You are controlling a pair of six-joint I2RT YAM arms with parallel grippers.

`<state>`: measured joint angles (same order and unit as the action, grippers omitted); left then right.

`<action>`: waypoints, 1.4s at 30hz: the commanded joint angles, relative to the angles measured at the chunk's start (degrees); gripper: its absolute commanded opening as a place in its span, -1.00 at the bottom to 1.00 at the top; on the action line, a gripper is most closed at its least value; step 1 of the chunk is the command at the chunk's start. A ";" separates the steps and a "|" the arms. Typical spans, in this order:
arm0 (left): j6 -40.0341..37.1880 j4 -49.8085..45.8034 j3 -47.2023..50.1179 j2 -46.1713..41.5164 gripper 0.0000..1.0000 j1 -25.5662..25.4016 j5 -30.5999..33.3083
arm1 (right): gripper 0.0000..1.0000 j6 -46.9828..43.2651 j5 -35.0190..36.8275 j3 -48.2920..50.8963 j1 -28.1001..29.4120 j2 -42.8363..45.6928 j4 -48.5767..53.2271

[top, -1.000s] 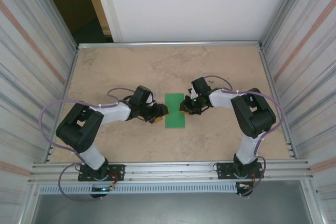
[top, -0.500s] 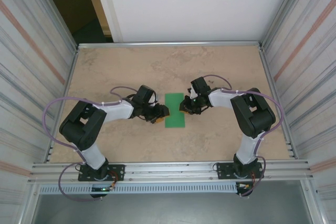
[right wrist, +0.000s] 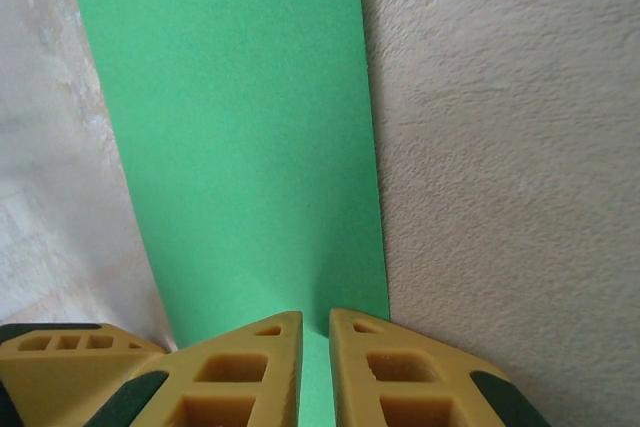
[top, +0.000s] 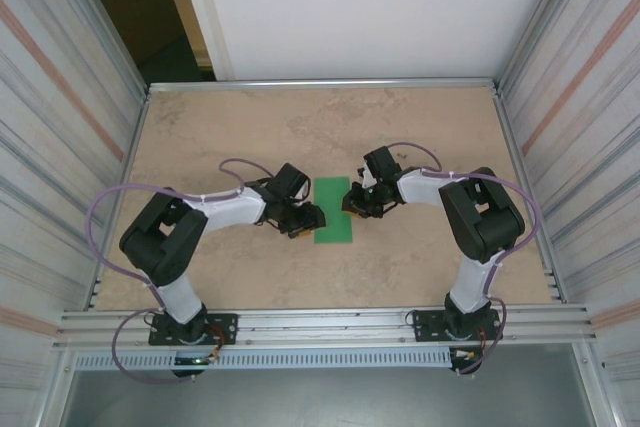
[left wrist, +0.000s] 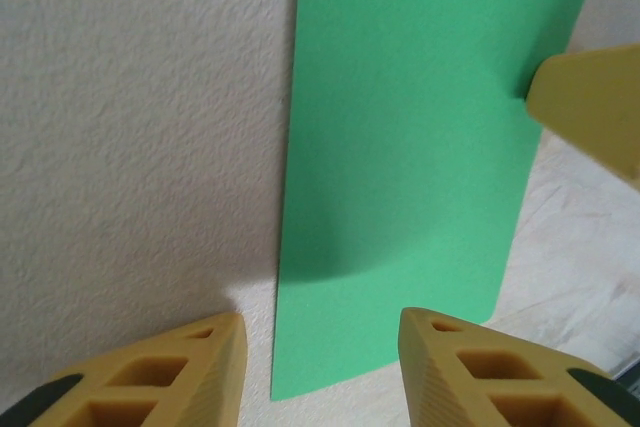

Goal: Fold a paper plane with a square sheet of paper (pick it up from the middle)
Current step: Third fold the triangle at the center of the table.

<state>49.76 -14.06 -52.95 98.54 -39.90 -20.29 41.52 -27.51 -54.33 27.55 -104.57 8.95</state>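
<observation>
Top external: thin bright green paper sheet (top: 334, 210) lies flat at centre frame on the beige stone-look counter (top: 420, 127). Its outline is a narrow rectangle, so it looks folded in half once, with no plane shape yet. Left hand (top: 310, 219) sits at its lower-left edge and right hand (top: 353, 209) at its upper-right edge. They're on opposite sides, likely so one pins while the other works the fold.

Left wrist: fingers apart, straddling the sheet's near corner at bottom centre, not closed on it. Reads as lining up to lift or crease that edge.

Right wrist: fingers nearly together with a thin gap, tips over the sheet's edge at bottom of frame. Looks like a hold-down rather than a pinch; can't confirm contact.
</observation>
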 commanded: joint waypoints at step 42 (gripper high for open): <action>-4.06 -3.49 -7.91 5.12 -0.19 -1.42 -2.37 | -0.71 0.82 2.57 3.05 -0.95 -4.25 1.98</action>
<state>46.63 -19.97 -61.54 104.47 -40.99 -19.53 41.56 -29.65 -53.82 26.96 -105.34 6.96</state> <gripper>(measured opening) 0.402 0.145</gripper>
